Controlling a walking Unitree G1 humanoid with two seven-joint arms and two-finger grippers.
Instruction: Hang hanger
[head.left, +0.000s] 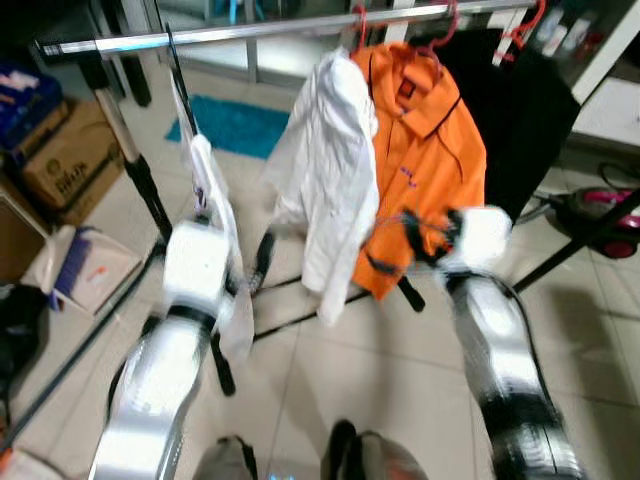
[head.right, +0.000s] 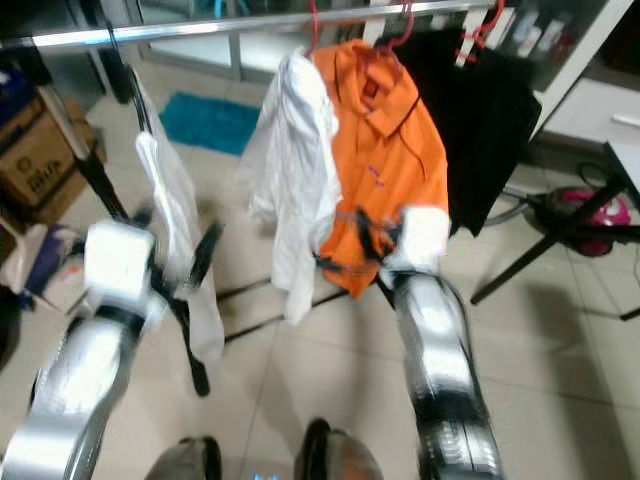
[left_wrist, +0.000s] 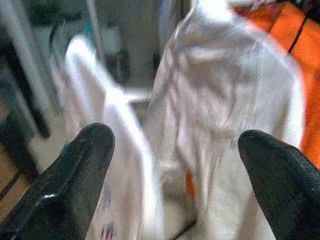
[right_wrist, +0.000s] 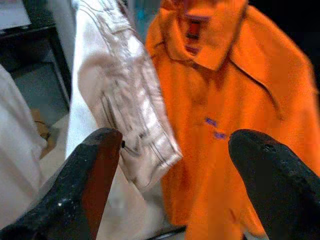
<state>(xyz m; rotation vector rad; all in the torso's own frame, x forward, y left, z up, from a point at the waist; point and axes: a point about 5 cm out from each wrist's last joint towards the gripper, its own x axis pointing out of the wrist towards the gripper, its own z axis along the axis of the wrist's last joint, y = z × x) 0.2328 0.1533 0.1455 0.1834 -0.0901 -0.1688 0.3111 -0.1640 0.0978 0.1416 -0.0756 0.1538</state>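
You are looking at four garments hanging on the rail (head.left: 250, 32): a thin white one on a black hanger (head.left: 178, 65) toward the rail's left end, then a white shirt (head.left: 330, 170), an orange shirt (head.left: 425, 150) and a black garment (head.left: 520, 130) on three red hangers further right. The left gripper (left_wrist: 172, 185) is facing the thin white garment (head.left: 205, 180) below the rail, fingers spread wide. The right gripper (right_wrist: 172, 185) is facing the orange shirt, also spread and holding nothing. Left of the rail, one cardboard box (head.left: 65, 160) is showing print too blurred to read.
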